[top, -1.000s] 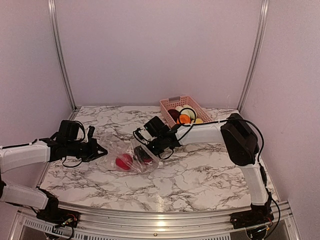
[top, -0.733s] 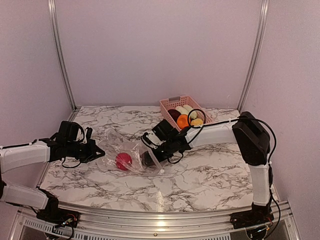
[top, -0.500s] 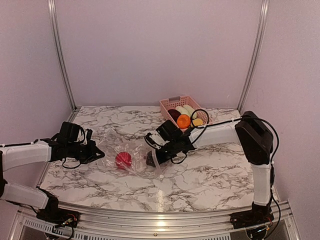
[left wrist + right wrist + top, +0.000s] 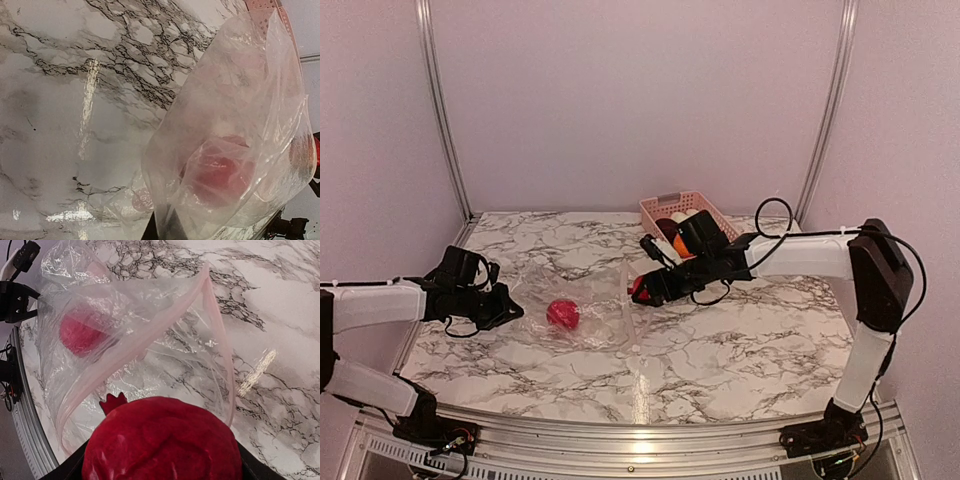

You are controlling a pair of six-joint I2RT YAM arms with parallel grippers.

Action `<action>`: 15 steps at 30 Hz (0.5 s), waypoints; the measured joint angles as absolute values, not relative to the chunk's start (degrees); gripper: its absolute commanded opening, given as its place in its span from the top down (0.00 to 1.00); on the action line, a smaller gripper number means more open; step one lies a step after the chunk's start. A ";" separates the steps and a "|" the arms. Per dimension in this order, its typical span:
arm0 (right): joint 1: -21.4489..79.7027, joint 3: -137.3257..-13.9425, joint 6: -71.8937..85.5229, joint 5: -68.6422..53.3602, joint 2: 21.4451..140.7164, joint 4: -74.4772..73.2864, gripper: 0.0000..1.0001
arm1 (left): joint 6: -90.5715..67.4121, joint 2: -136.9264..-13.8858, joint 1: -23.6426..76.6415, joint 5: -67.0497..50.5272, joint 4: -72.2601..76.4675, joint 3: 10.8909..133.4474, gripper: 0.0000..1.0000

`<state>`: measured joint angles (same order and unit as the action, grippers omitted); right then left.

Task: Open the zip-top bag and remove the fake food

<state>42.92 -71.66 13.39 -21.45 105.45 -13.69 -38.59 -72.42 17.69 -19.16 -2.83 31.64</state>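
The clear zip-top bag point(image 4: 582, 300) lies on the marble table with its mouth open towards the right. One red fake fruit point(image 4: 562, 314) is still inside it. My left gripper point(image 4: 502, 306) is shut on the bag's left end; in the left wrist view the bag point(image 4: 240, 125) drapes over the gripper point(image 4: 162, 232), with the red fruit point(image 4: 220, 172) inside. My right gripper point(image 4: 642, 290) is shut on a dark red pomegranate point(image 4: 160, 440) and holds it just outside the bag's mouth point(image 4: 215, 340), above the table.
A pink slatted basket point(image 4: 655, 208) stands at the back, behind the right gripper, holding dark red, orange, pale and yellow fake food point(image 4: 688, 232). The table's back wall and metal posts are close behind it.
My right gripper has drawn out of the bag with the pomegranate, moving right and up. The bag has shifted slightly and flattened. The left gripper has kept its hold.
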 measured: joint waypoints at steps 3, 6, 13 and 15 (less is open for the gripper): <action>40.88 -71.61 12.82 -23.75 104.31 -14.31 0.24 | -38.65 -73.34 17.54 -18.92 -2.81 31.64 1.00; 38.13 -72.18 12.12 -25.85 103.04 -15.55 0.24 | -38.68 -74.35 17.45 -18.92 -2.81 31.79 1.00; 25.32 -85.08 11.90 -26.00 104.88 -16.84 0.25 | -39.68 -75.09 17.45 -18.98 -2.07 32.14 1.00; 22.83 -90.56 11.88 -24.32 107.39 -16.14 0.25 | -39.94 -75.37 17.45 -18.98 -1.56 32.14 1.00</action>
